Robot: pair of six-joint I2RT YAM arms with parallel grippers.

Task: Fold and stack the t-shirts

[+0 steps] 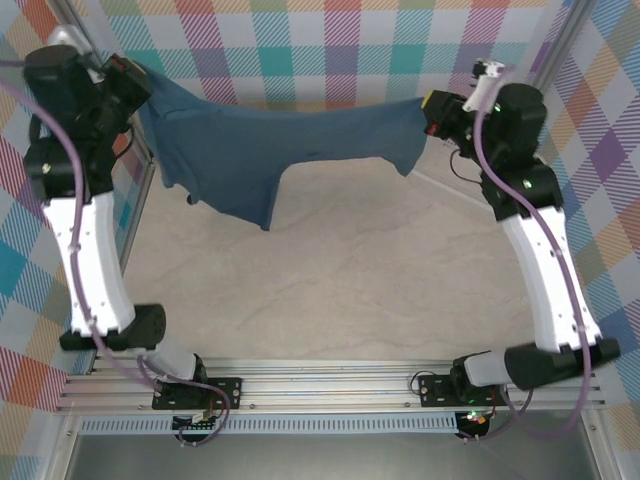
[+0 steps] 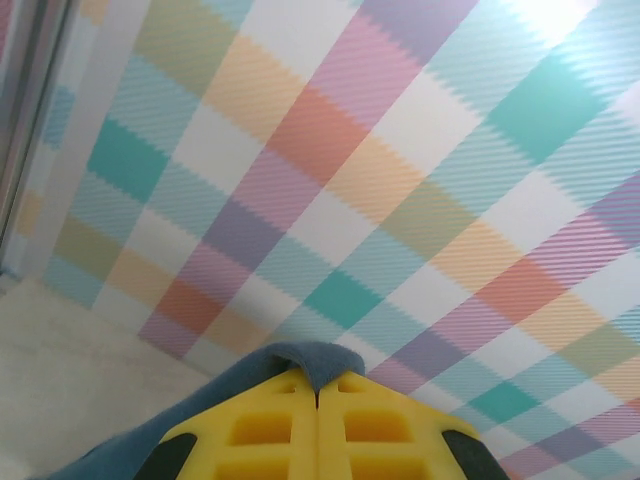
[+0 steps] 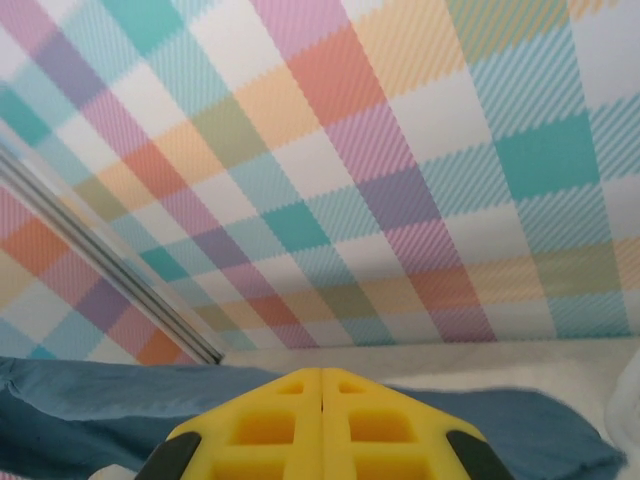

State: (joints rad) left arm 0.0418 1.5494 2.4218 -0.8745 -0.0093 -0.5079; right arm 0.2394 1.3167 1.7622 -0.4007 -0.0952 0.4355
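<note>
A dark denim-blue t-shirt (image 1: 260,140) hangs stretched in the air across the far side of the table, held between both grippers. My left gripper (image 1: 135,75) is at the far left, high up. In the left wrist view its yellow fingers (image 2: 270,430) are shut, and a fold of the t-shirt (image 2: 310,358) is pinched at the left gripper (image 2: 318,392). My right gripper (image 1: 432,112) holds the other end at the far right. In the right wrist view that gripper (image 3: 321,375) is shut, with the t-shirt (image 3: 100,400) spreading out on both sides below it. The shirt's middle and one sleeve sag down towards the table.
The beige table top (image 1: 340,270) lies below the hanging shirt. Checkered walls (image 1: 330,40) close in the back and sides, with a metal post (image 3: 100,260) in the corner. An aluminium rail (image 1: 330,385) with the arm bases runs along the near edge.
</note>
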